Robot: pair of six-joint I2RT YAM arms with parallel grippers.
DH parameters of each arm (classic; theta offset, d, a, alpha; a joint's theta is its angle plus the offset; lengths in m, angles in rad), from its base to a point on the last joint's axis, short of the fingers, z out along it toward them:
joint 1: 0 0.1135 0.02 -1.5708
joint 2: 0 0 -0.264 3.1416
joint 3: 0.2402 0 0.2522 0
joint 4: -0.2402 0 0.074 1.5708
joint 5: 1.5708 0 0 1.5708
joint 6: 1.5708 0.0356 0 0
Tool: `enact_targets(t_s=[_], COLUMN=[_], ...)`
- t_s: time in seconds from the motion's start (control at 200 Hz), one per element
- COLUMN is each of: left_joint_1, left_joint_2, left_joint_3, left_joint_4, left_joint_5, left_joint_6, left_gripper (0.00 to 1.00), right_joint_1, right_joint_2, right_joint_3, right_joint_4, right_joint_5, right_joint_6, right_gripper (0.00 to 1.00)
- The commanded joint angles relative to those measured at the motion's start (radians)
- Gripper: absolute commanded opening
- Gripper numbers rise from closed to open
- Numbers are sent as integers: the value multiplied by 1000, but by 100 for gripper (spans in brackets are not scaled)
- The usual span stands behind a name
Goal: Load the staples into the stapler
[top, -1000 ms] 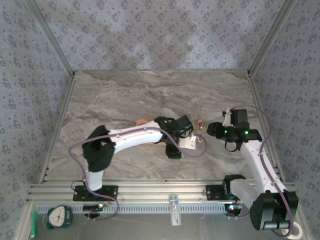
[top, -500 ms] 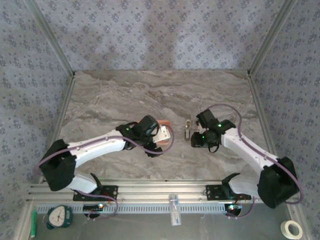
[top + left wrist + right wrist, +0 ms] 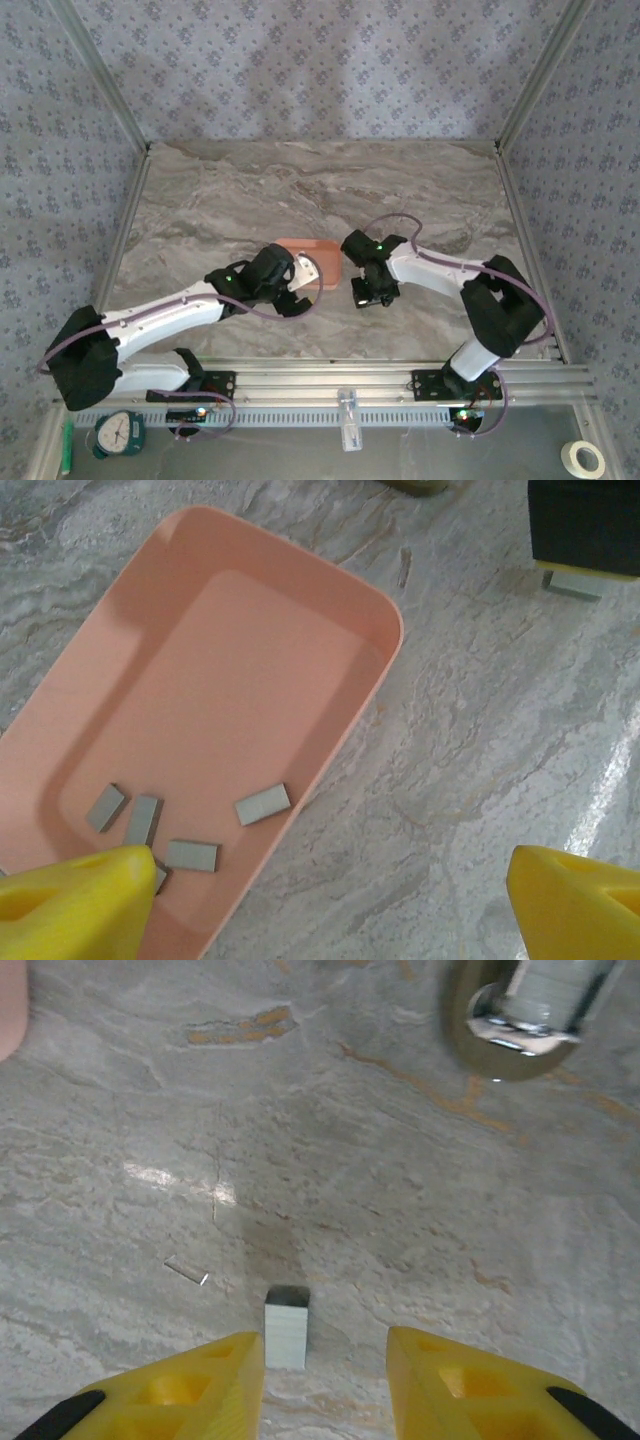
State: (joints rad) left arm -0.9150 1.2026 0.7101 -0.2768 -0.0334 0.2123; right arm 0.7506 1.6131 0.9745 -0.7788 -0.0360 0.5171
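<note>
Several grey staples [image 3: 262, 804] lie in the near end of the salmon-pink tray [image 3: 385, 630]. My left gripper [image 3: 330, 900] hangs wide open above the tray's edge, its left finger [image 3: 80, 900] over the strips, holding nothing. One more strip of staples [image 3: 287, 1325] lies on the marble between the fingers of my right gripper [image 3: 325, 1360], close to the left finger [image 3: 215, 1385] and with a gap to the other; the jaws are open. The stapler's rounded metal end [image 3: 515, 1020] shows ahead of it. From above, the left gripper [image 3: 298, 290] and right gripper [image 3: 365, 297] flank the tray [image 3: 318, 252].
A single loose staple [image 3: 187, 1272] lies on the marble left of the strip. In the left wrist view the right gripper's black body [image 3: 585, 525] sits at the far right. Patterned walls enclose the table [image 3: 250, 190]; a tape roll [image 3: 583, 459] lies off its near right corner.
The left arm swung back left over the tray and its jaws opened wider. The right arm reached left and down to the table, its jaws narrowing around the loose strip.
</note>
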Motion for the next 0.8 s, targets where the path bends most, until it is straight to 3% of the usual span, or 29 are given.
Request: enact_targets(t_s=[0.0, 0.31, 0.505, 0.745, 0.795], left_joint_1=[8, 10, 10, 10, 10], left_joint_2=[-34, -37, -38, -42, -45], left_joint_3=[-23, -26, -29, -29, -31], left_joint_4=[23, 28, 27, 26, 25], left_joint_5=[-20, -22, -21, -27, -28], left_joint_6=[-24, -23, -25, -25, -25], left_gripper=[91, 91, 91, 91, 91], right_joint_1=[17, 30, 31, 43, 44], right_joint_2=[57, 123, 143, 135, 126], right_joint_3=[42, 59, 58, 55, 56], right_joint_4=[-22, -16, -18, -36, -48], right_joint_5=[25, 13, 15, 17, 26], right_joint_6=[24, 28, 27, 50, 55], right_gripper=[38, 33, 24, 23, 27])
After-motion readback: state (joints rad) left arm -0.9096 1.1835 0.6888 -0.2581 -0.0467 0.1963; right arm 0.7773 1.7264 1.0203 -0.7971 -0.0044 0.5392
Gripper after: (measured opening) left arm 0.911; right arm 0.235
